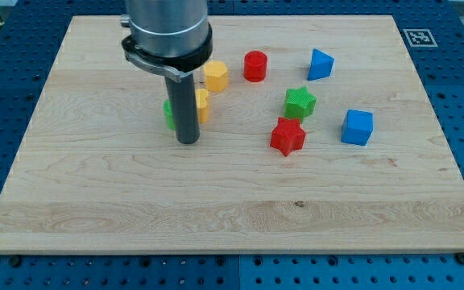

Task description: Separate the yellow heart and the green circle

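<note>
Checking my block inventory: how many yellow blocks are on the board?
2. A yellow hexagonal block sits just right of the rod; another yellow block below it is partly hidden behind the rod, beside a green block. My tip rests just below.

The green circle lies on the desk toward the view's upper left of centre, mostly hidden behind the dark rod, so only a narrow green sliver shows at the rod's left edge. The yellow heart sits on the rod's other side, also partly covered (its shape cannot be made out clearly). The two blocks lie close together; whether they touch is hidden.
</note>
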